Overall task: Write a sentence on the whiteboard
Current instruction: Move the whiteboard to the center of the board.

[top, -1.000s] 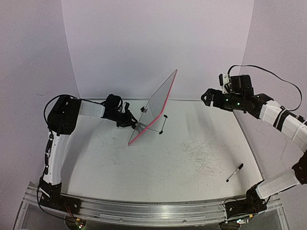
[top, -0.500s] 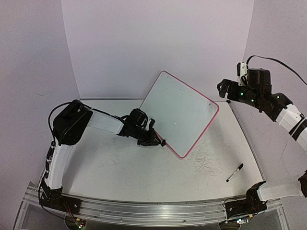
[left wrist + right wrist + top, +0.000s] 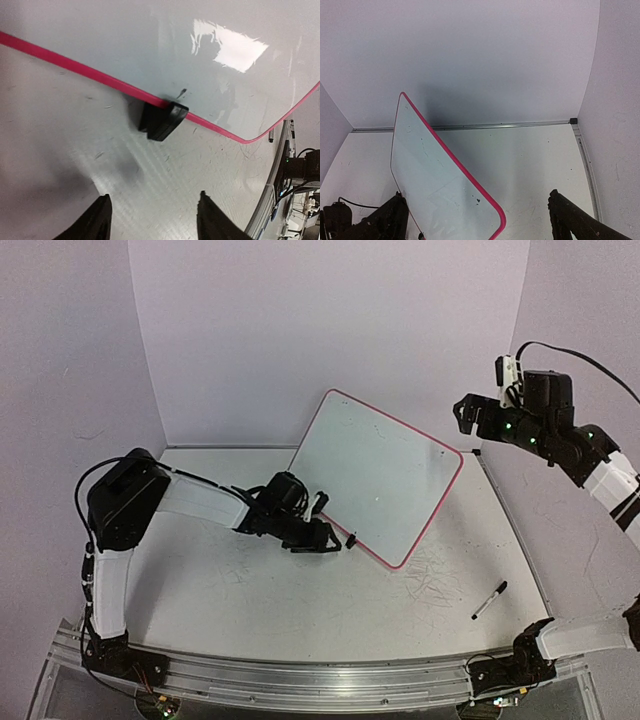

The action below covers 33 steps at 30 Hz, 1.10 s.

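The whiteboard point(image 3: 380, 475), white with a thin red-pink rim, stands tilted at mid-table with its face toward the top camera. Its face point(image 3: 435, 180) carries only a few dark specks, and no sentence is in view. A black clip foot point(image 3: 162, 120) grips the board's lower rim. My left gripper point(image 3: 322, 536) is low on the table by the board's lower left edge. It is open point(image 3: 154, 215), with only bare tabletop between the fingertips and a short gap to the foot. My right gripper point(image 3: 465, 415) hangs high at the right, open point(image 3: 477, 220) and empty.
A black marker point(image 3: 489, 600) lies on the table at the right, near the front edge. Scribble marks cover the tabletop point(image 3: 430, 575) in front of the board. Walls close off the back and both sides.
The board swung from edge-on to facing the camera and shifted right. My left gripper moved with it and then opened off it. The right gripper rose and drew back to the right.
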Motion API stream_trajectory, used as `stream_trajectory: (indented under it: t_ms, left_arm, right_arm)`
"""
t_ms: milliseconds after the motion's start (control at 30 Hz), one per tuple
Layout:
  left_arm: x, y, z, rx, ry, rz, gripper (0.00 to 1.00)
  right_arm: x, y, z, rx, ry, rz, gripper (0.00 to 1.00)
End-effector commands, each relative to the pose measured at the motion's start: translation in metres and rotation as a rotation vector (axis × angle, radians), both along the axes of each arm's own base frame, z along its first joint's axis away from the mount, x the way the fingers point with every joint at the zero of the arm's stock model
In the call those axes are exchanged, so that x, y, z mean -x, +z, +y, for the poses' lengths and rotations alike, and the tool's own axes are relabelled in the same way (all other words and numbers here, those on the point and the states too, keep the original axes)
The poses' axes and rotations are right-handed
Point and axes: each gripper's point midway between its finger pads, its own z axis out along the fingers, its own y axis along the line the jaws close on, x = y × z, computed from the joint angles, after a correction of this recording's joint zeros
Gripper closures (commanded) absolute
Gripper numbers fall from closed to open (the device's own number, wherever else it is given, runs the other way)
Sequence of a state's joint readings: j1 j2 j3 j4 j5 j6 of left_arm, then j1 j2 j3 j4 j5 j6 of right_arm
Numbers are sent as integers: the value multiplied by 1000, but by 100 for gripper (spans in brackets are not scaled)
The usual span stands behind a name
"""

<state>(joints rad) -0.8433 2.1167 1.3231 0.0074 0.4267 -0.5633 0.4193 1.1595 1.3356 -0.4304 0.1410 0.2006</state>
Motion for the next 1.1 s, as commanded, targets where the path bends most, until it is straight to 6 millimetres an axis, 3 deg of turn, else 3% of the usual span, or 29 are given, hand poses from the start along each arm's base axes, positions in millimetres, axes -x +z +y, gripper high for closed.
stream_trajectory:
  t_ms: [0, 33, 67, 133, 267, 467, 833, 1067]
  left_arm:
    - [-47, 45, 61, -48, 90, -180, 23]
    - [-58, 47, 75, -62, 114, -194, 9]
    - [-68, 48, 88, -79, 133, -209, 1]
    - [-86, 50, 102, -116, 152, -248, 1]
    - [-106, 51, 99, -158, 97, -302, 1]
    - [-124, 39, 78, -167, 0, -339, 11]
    - [-141, -2, 49, -325, -34, -405, 37]
    - [-153, -13, 47, -397, 26, -438, 57]
  right_arm:
    - [4, 19, 0, 4, 8, -40, 2]
    - [3, 19, 3, 4, 17, -38, 2]
    - [2, 18, 6, 3, 31, -33, 2]
    - [-1, 12, 12, 0, 51, -16, 2]
    - [-6, -2, 25, -17, 83, 24, 2]
    - [-5, -16, 40, -41, 115, 49, 2]
    - [-2, -17, 41, -41, 122, 34, 2]
    - [-4, -14, 44, -41, 132, 29, 2]
